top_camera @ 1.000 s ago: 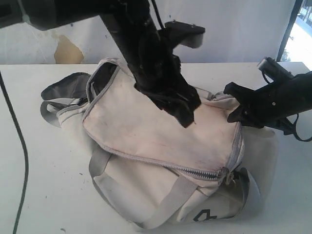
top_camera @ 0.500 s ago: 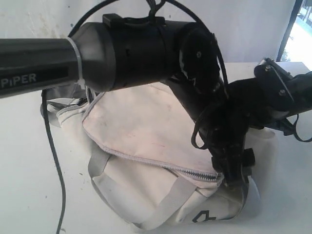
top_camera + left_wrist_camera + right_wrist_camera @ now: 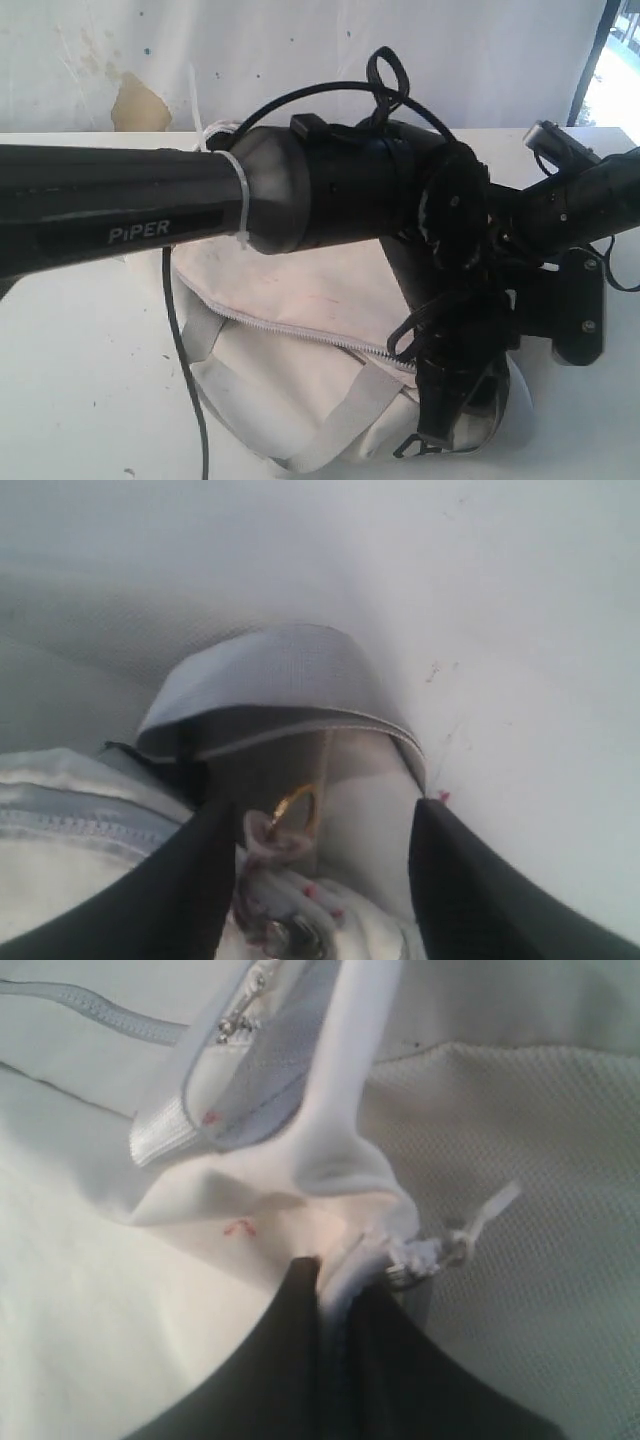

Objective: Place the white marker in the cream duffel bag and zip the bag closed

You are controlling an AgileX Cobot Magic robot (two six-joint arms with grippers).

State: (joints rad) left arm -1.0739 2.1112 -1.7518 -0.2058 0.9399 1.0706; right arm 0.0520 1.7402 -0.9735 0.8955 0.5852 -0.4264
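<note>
The white surface (image 3: 80,400) carries the cream duffel bag (image 3: 300,375), which lies across its middle. The left arm (image 3: 120,205), thick, black and lettered "PiPER", stretches over the bag from its left end to its right end and hides most of the top panel. A white zip tie (image 3: 238,205) rings this arm above the bag, and a thin black cable (image 3: 188,380) hangs down past the bag's left end. The right arm (image 3: 590,190) reaches in at the bag's right end. A grey webbing strap (image 3: 335,428) loops across the bag's front face, below the grey zipper (image 3: 300,335), which slants along the front edge of the top panel toward the right end.

At that right end the left fingers (image 3: 470,900) stand apart, closed on nothing. Between them sits a zipper pull (image 3: 290,810) with a gold ring and a knotted cord. It is nearer one finger than the other, and whether it touches cannot be told. Beyond the pull, a fold of grey webbing arches over the bag's end.

The right fingers (image 3: 290,1370) are pressed together, pinching a ridge of the bag's cream fabric just beside a metal slider (image 3: 405,1272) tied with a white cord (image 3: 485,1215). Small pink marks dot the fabric near both pairs of fingers. The white marker shows in no view, so where it lies cannot be told.
</note>
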